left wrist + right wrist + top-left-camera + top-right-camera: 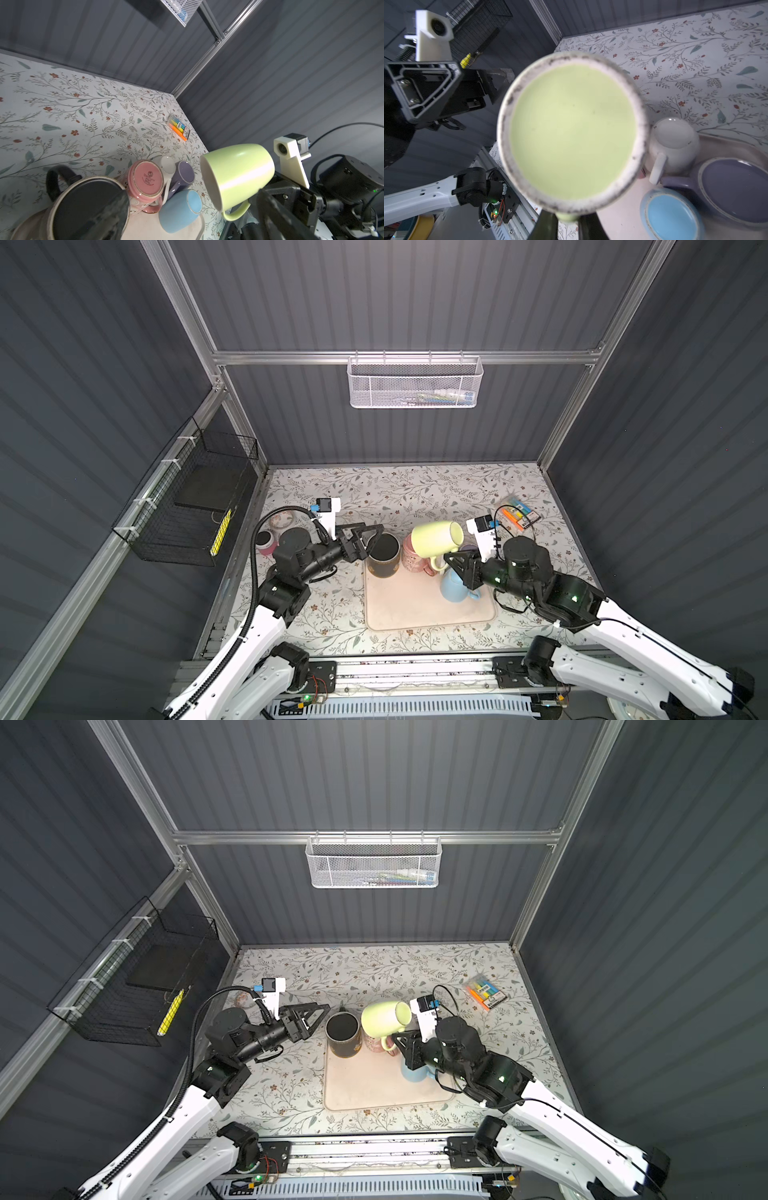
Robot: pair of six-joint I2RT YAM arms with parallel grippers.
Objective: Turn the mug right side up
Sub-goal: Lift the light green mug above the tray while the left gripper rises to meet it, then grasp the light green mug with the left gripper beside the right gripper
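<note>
Turning is midway, I judge: the right pincer [445, 562] is clenched on the handle of the green mug [434, 537], holding it in the air over the far edge of the mat [415, 614], sideways, mouth toward the left arm, base toward the right wrist. Next calls for closing the left pincer on the mug, still sideways in the air, then letting go with the right. The left pincer [368, 538] hangs released, empty, beside the black mug [383, 552]

Pale green mug [436, 538] hangs aloft, tipped sideways.
</note>
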